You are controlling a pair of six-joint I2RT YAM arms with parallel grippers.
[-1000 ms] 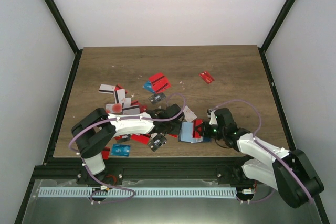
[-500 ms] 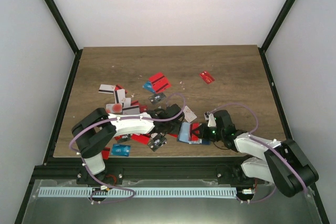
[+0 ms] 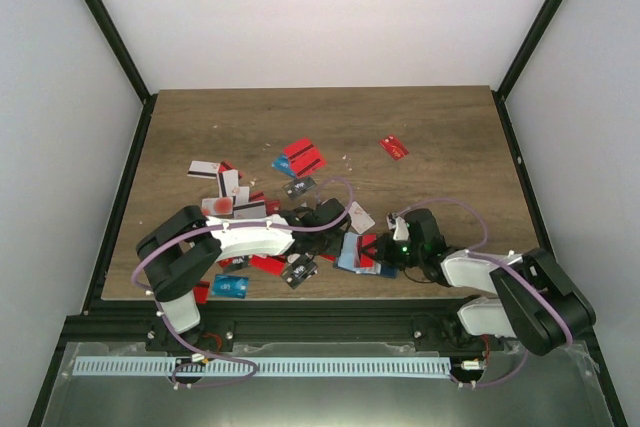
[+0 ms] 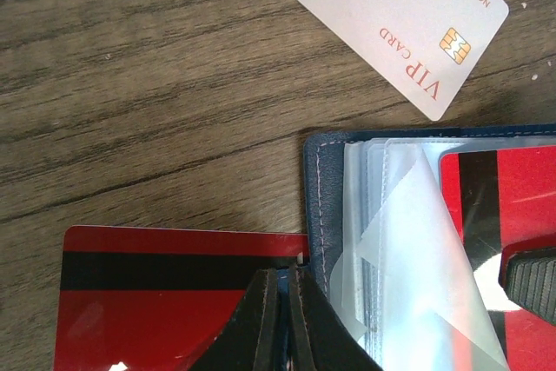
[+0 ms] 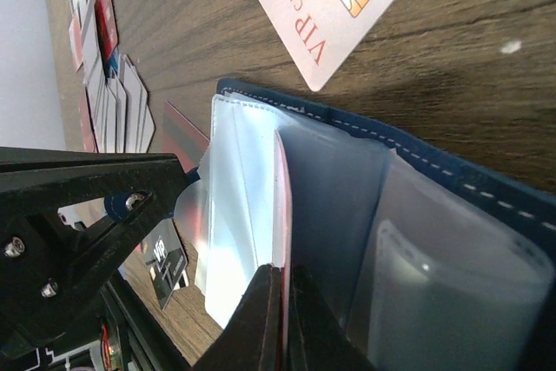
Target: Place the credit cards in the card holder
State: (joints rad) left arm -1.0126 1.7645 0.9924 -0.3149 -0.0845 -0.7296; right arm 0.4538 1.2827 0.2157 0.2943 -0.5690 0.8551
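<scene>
The card holder [image 4: 318,182] lies open near the table's front edge, a navy cover with clear sleeves [image 5: 243,180]. My left gripper [image 4: 282,274] is shut on the cover's left edge; in the top view that gripper [image 3: 338,234] sits just left of the card holder [image 3: 350,255]. My right gripper [image 5: 280,277] is shut on a red credit card [image 5: 282,206], held edge-on between the clear sleeves. In the left wrist view this red card [image 4: 508,188] shows inside the sleeves. From above, my right gripper [image 3: 383,252] is at the holder's right side.
A white VIP card [image 4: 387,10] lies just beyond the holder. A red striped card [image 4: 165,301] lies under my left fingers. More credit cards are scattered at the left [image 3: 228,195], the middle [image 3: 303,157] and just right of centre toward the back. A light-blue card [image 3: 231,287] lies at the front.
My right arm has moved left and lower, carrying its gripper and the red card further into the open holder. The left arm has stayed in place and the holder has turned slightly.
</scene>
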